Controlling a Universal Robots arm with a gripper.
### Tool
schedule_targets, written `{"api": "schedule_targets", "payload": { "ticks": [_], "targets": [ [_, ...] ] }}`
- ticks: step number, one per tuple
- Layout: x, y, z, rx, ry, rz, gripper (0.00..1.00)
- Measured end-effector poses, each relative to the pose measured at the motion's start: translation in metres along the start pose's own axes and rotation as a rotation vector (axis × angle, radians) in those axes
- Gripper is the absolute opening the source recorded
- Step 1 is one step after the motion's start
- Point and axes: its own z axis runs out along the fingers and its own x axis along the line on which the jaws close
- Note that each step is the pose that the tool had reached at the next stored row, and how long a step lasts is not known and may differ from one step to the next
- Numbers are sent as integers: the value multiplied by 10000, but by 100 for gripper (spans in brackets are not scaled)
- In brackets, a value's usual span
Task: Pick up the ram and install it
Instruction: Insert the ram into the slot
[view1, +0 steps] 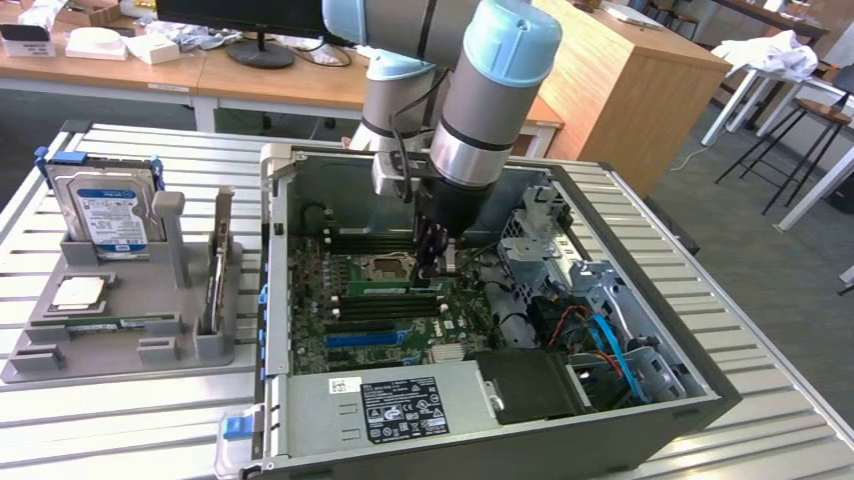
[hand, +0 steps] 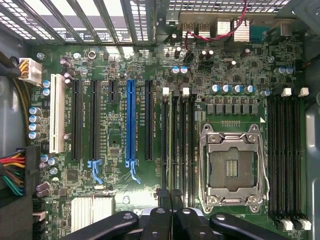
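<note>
End effector (view1: 435, 270) pressed together, apparently pinching long thin green ram stick (view1: 395, 285) at black memory slots (hand: 186, 145), just beside square silver CPU socket (view1: 387, 265). Risk: tilt or notch misalignment, so stick jams and stays half-seated.

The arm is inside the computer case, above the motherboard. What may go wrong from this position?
1. The gripper holds the ram edge-on among four closely spaced memory slots; a slight offset may put it on a slot wall or in the neighbouring slot.
2. The open CPU socket lies right beside these slots; a slip could hit its exposed contacts.
3. If the white latches are not open, pressing may bend the stick.
</note>
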Motion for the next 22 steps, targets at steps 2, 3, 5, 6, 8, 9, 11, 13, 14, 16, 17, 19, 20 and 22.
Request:
{"api": "schedule_targets", "payload": {
  "ticks": [2, 3, 5, 6, 8, 9, 11, 13, 14, 16, 17, 19, 20, 22],
  "targets": [
    [0, 0, 0, 0, 0, 0, 11],
    [0, 0, 1, 1, 0, 0, 11],
    [0, 12, 3, 6, -3, 1, 11],
    [0, 17, 3, 8, -3, 0, 11],
    [0, 17, 3, 9, -3, -1, 11],
    [0, 17, 3, 9, -2, -1, 11],
    [0, 16, 15, 10, -5, -1, 11],
    [1, 16, 30, 9, -2, -1, 11],
    [1, 15, 39, 9, -3, -1, 11],
    [1, 14, 55, 9, -2, -1, 11],
    [2, 14, 62, 9, -2, -1, 11],
    [2, 14, 63, 8, -2, 0, 11],
    [2, 14, 63, 8, -1, 0, 11],
    [5, 15, 64, 9, -3, 1, 11]
  ]
}}
